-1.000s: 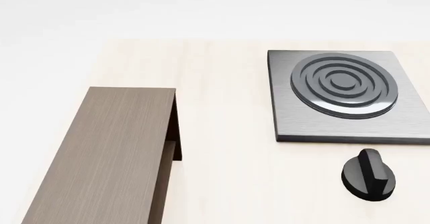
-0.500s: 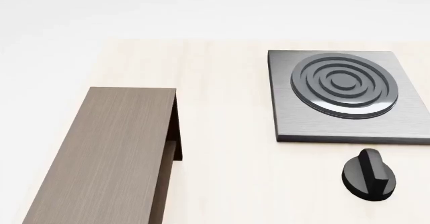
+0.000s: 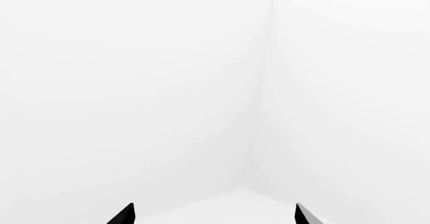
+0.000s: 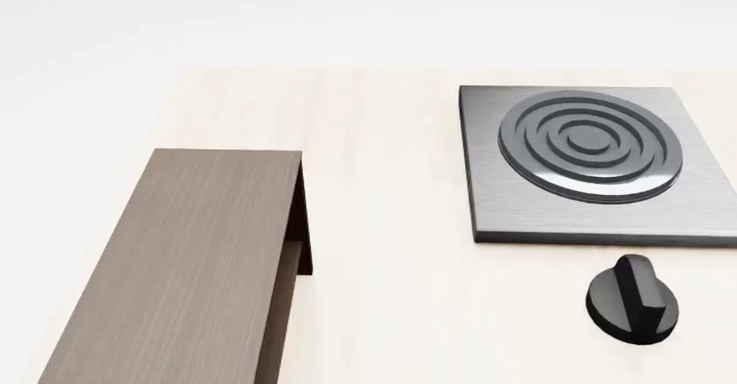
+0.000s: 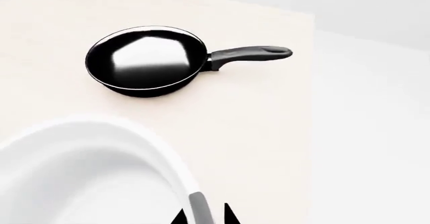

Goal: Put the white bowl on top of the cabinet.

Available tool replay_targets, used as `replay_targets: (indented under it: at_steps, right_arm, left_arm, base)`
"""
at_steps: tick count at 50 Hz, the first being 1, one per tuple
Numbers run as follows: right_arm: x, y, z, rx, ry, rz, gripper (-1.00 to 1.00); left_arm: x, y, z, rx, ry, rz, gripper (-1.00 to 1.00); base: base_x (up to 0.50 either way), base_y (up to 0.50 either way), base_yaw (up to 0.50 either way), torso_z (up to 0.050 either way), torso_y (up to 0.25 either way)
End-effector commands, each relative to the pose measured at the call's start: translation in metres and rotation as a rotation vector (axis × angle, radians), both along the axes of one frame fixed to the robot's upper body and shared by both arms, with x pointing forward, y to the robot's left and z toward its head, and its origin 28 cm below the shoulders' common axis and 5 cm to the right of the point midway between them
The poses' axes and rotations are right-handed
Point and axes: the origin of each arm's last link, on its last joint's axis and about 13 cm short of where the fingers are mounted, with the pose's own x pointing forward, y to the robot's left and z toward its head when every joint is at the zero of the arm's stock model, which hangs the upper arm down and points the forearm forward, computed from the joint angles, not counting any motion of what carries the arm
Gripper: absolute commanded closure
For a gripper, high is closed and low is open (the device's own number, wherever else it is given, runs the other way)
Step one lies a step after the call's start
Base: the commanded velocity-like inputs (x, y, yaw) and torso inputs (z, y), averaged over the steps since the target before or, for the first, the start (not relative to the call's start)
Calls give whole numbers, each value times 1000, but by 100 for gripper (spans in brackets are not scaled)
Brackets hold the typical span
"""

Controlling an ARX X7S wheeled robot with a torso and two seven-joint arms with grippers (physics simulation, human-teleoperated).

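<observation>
The white bowl point(image 5: 80, 178) fills the near part of the right wrist view, seen from above its thick rim. My right gripper point(image 5: 203, 216) has its two dark fingertips close together on either side of the rim, so it is shut on the bowl. The cabinet point(image 4: 185, 263) shows in the head view at the left, its lighter-brown top bare. The bowl and both grippers are out of the head view. My left gripper point(image 3: 213, 215) is open and empty, its tips far apart, facing plain white walls.
A square grey stove plate with rings point(image 4: 588, 164) lies at the right of the pale table, with a black knob point(image 4: 631, 302) in front of it. A black frying pan point(image 5: 144, 58) sits on the table beyond the bowl, near the table edge point(image 5: 310, 108).
</observation>
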Motion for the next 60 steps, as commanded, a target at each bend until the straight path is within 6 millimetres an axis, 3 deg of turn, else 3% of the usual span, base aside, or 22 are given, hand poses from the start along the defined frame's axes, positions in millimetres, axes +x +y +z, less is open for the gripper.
replay_targets:
  at_steps: [1,12,22,32,45,60]
  right_arm:
    - [15,6,42,-178,-61,58,100]
    - [41,13,100,-257,-144,140,100]
    - [58,17,127,-288,-176,181,100]
    - [82,26,170,-330,-224,273,100]
    - [117,38,198,-236,-267,414,100]
    - [123,72,217,-132,-305,610,100]
  left_arm:
    - [0,0,0,-1,-1,-1,-100]
    - [2,0,-1,-3,0,-5,-100]
    - [2,1,-2,-4,0,-6,-100]
    - [1,2,-2,-8,0,1,-100]
    - [-1,0,2,-8,1,0,-100]
    - [0,1,1,1,3,9,-100]
  base:
    - [0,0,0,0,0]
    - [0,0,0,0,0]
    - [0,0,0,0,1]
    - [0,0,0,0,1]
    - [0,0,0,0,1]
    - [0,0,0,0,1]
